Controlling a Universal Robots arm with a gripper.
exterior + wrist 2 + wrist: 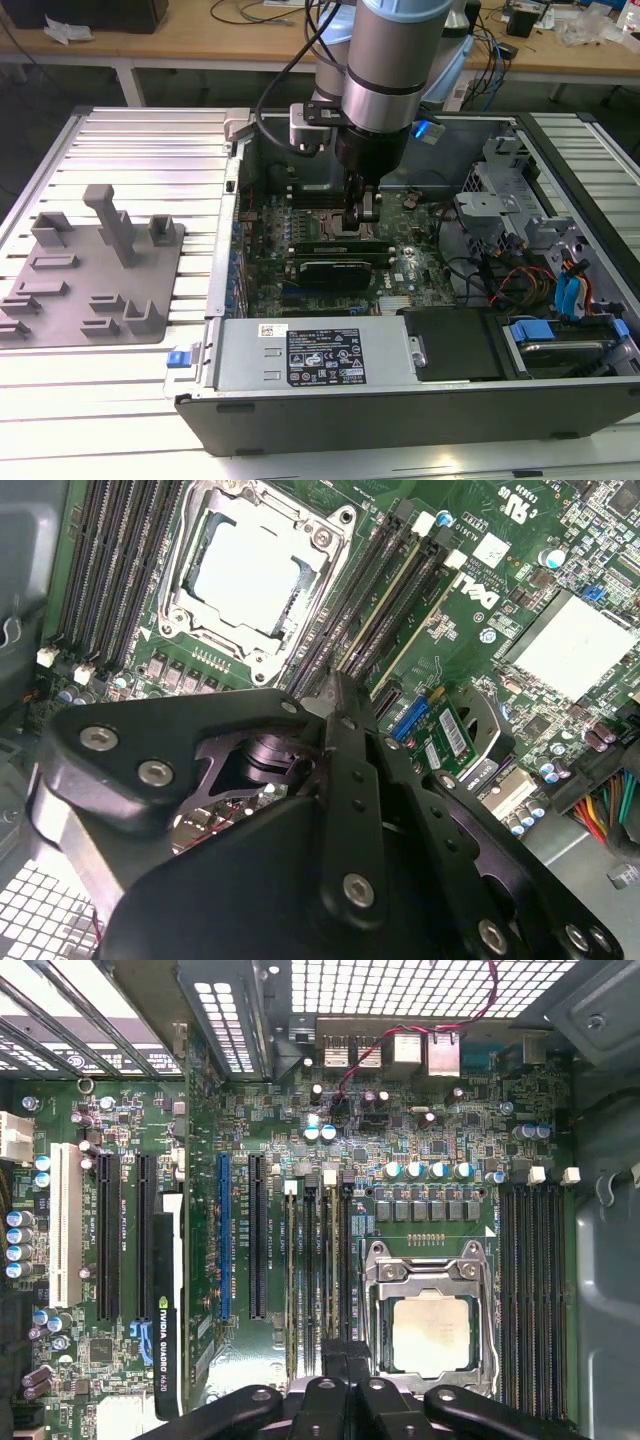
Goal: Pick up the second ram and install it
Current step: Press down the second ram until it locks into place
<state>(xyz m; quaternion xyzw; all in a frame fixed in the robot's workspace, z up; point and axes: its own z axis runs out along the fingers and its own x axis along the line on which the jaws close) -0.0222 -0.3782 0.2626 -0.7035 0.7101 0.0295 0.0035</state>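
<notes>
Second ram [372,612]: light, stiff, fragile, take by its edges. Gripper [335,690] fingers together atop it, 6 o'clock of socket [318,205] in exterior view.

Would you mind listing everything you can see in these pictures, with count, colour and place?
computer case: one, dark, open, on the table
table: one, white, ribbed
moulded tray: one, grey, on the table at the exterior view's left of the case
motherboard: one, green, inside the case
processor socket: one, silver, on the motherboard
memory slots: several, black, on both sides of the socket
graphics card: one, black, on the motherboard
power supply: one, grey, at the case's front wall
arm: one, silver, above the case
gripper: one, black, over slots beside the socket
</notes>
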